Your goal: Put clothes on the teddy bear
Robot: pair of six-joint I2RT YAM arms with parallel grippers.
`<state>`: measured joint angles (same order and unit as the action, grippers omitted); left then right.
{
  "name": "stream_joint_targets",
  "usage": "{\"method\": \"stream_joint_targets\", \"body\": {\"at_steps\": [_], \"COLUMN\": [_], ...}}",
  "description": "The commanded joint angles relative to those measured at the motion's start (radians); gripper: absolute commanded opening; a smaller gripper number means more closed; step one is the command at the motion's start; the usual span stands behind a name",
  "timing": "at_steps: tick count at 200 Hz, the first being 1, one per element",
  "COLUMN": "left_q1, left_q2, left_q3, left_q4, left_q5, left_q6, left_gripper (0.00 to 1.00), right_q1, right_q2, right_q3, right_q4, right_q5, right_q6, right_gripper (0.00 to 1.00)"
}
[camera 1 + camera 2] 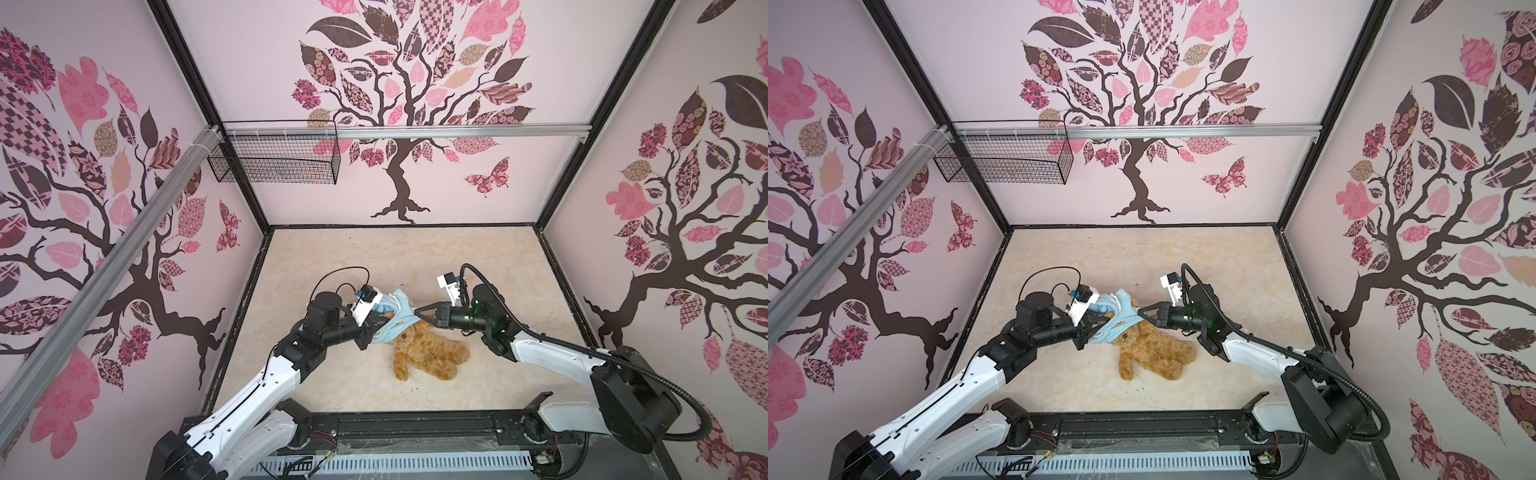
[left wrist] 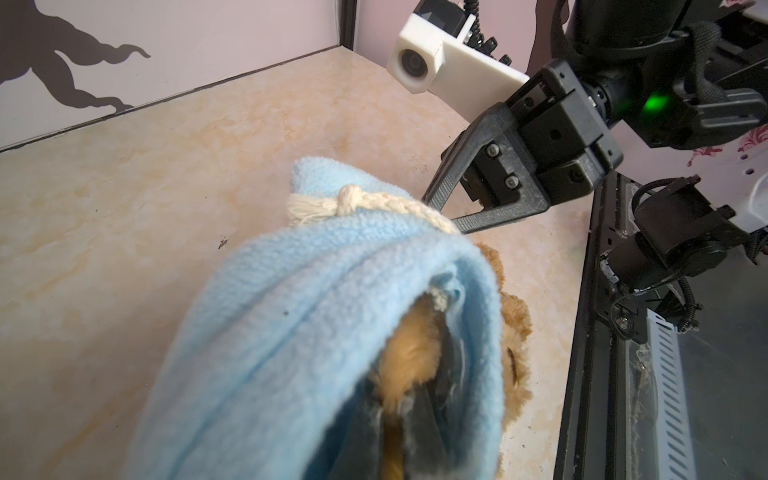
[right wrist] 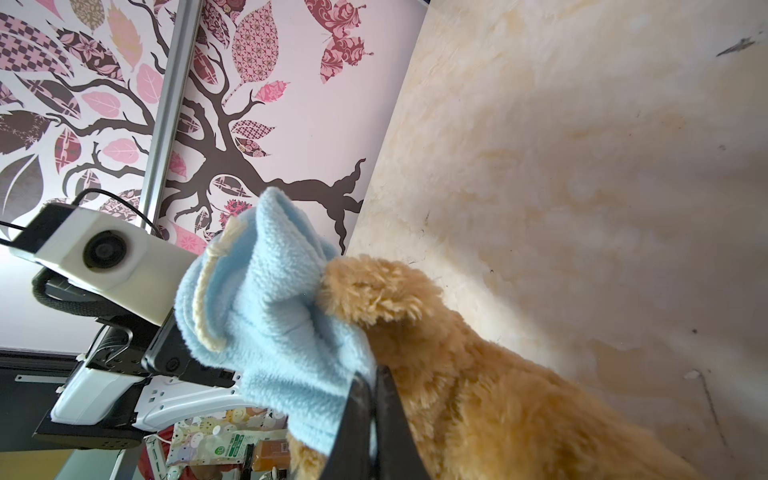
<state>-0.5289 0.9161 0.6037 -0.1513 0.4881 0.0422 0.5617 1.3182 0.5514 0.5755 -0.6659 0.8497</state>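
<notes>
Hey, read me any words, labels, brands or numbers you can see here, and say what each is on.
No readable text anywhere.
Pale packet with smiley faces and a green mark, right wrist view: print too blurred to read.
Orange packet beside it: label too blurred.
Blue shirt, teddy bear, walls: no writing shows.

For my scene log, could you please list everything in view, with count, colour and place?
teddy bear: one, golden-brown, lying mid-table
shirt: one, light blue, pulled over the bear's head
wire basket: one, black, hung on the rail in the back left corner
table: one, beige marbled, under everything
left gripper: one, black, jaws shut on the shirt
right gripper: one, black, jaws shut on the shirt
</notes>
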Motion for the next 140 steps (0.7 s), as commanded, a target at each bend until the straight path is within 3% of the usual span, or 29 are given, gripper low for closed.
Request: {"method": "stream_joint_targets", "body": {"at_steps": [1,18,41,65,90,121,140], "left_q1": [0.037,0.037,0.036,0.033,0.032,0.03,0.022], "left_q2": [-0.03,-0.006,0.003,-0.017,-0.023,-0.017,-0.022], "left_q3": [-0.023,-0.019,-0.027,-0.051,-0.052,-0.049,-0.051], "left_q4": [0.033,0.076,0.103,0.098,0.074,0.072,0.07], "left_q5": [-0.063,-0.082,-0.086,-0.085,-0.094,-0.079,-0.072], "left_q6": [-0.08,-0.191,-0.296,-0.297,-0.29,-0.332,-0.352], "left_gripper": [0.0,0.0,0.0,0.0,0.0,0.0,0.0], "right_q1": [0.001,0.065,0.067,0.066,0.078,0.148,0.174], "right_q2": [0.059,0.079,0.027,-0.045,-0.094,-0.099,-0.058], "right_q3": [0.039,0.114,0.092,0.067,0.011,0.009,0.027], "right_q4": [-0.148,-0.279,-0.311,-0.288,-0.152,-0.115,-0.075], "right_q5": [0.175,0.228,0.282,0.216,0.109,0.166,0.169], "right_q6": [-0.105,-0.239,-0.344,-0.393,-0.382,-0.498,-0.528], "right_gripper": [0.02,0.08,0.19,0.31,0.46,0.71,0.79]}}
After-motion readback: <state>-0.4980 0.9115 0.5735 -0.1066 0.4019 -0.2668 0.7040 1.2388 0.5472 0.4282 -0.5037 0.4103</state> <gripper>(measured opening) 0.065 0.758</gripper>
